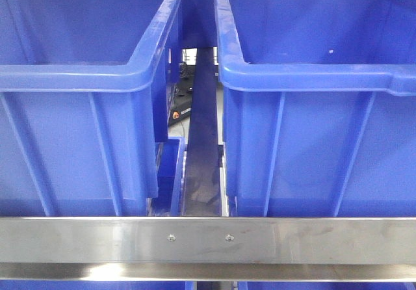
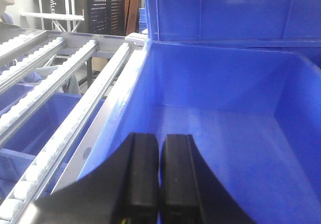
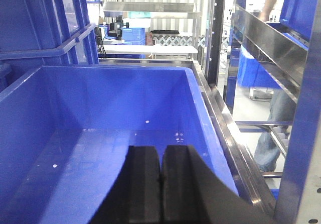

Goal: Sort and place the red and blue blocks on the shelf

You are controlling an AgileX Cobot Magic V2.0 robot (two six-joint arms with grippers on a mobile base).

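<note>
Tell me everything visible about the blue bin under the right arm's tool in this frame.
The blue bin is a deep, open-topped plastic box with smooth glossy walls and a rolled rim. In the right wrist view its floor holds only a few small pale specks; no block shows in the visible part. It sits upright on the shelf, its right wall running alongside a steel rail. The right tool hangs above its near edge, shut and holding nothing. In the front view its outer wall shows vertical ribs.
</note>
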